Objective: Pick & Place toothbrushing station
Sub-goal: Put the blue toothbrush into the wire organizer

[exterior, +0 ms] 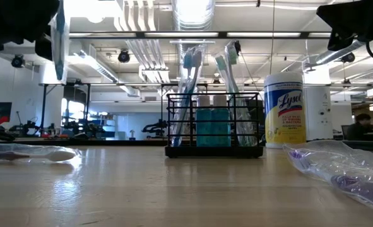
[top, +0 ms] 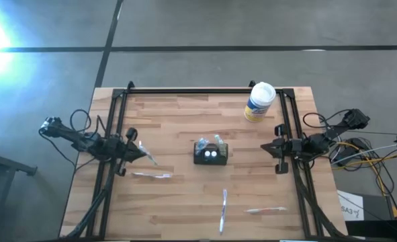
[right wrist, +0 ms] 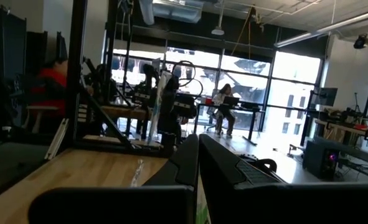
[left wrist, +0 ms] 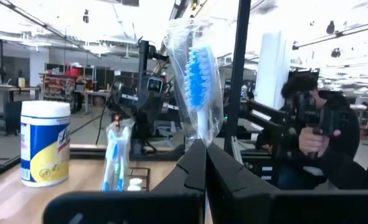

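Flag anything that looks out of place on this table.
Three bagged toothbrushes lie loose on the table, outside the black holder. The left tool holds a fourth aloft. Nothing looks spilled or damaged.

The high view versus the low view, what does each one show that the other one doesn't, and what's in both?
Only the high view shows both arms whole: the left gripper at the table's left side shut on a wrapped toothbrush, and the right gripper at the right side. It also shows all three wrapped toothbrushes lying on the table.

Only the low view shows the brushes standing upright in the toothbrushing station, the canister's label, and the room behind.

Both show the toothbrushing station mid-table and the white canister beyond it.
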Tool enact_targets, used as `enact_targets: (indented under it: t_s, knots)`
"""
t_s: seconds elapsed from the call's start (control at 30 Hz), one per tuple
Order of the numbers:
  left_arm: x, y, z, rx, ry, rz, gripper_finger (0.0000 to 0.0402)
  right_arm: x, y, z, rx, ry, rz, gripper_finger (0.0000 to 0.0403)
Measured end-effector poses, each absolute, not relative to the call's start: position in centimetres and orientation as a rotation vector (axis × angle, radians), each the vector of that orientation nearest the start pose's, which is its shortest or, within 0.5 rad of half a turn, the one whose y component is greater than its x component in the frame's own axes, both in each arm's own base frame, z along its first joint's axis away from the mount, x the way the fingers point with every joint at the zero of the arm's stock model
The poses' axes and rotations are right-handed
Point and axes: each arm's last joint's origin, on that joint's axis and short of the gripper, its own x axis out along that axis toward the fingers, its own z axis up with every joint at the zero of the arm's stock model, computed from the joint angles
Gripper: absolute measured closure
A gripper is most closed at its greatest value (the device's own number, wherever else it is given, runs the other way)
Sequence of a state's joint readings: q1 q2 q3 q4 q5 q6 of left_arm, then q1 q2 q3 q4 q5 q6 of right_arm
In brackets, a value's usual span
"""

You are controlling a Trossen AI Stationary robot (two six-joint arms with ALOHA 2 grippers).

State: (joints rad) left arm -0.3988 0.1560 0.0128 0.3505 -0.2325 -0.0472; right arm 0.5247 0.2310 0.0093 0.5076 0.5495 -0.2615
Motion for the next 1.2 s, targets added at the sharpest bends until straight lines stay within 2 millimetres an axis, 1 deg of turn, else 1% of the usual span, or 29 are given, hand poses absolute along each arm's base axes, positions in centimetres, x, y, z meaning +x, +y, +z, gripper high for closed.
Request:
enact_targets:
  t_s: [0.27,0.6,0.83,0.93,1.03,1.2]
  knots:
    - [9.8,-3.5,18.7,-0.068,-0.191,-0.214,0.0400,9.8,3.9,19.4,-0.115,-0.238,-0.057,0.0394]
    - [9.9,-3.6,18.4,-0.068,-0.161,-0.215,0.0399,9.8,3.9,19.4,-0.127,-0.237,-0.060,0.0394]
    - [9.9,-3.5,18.4,-0.073,-0.163,-0.199,0.0399,9.8,3.9,19.5,-0.150,-0.237,-0.063,0.0394]
    - [10.0,-3.4,18.6,-0.107,-0.158,-0.127,0.0400,9.8,3.9,19.5,-0.156,-0.238,-0.064,0.0394]
    - [10.3,-3.3,19.8,-0.106,-0.162,-0.063,0.0400,9.7,3.9,19.5,-0.172,-0.242,-0.067,0.0394]
    - [11.4,-3.7,23.7,-0.021,-0.169,-0.039,0.0401,9.7,3.9,19.7,-0.188,-0.255,-0.073,0.0394]
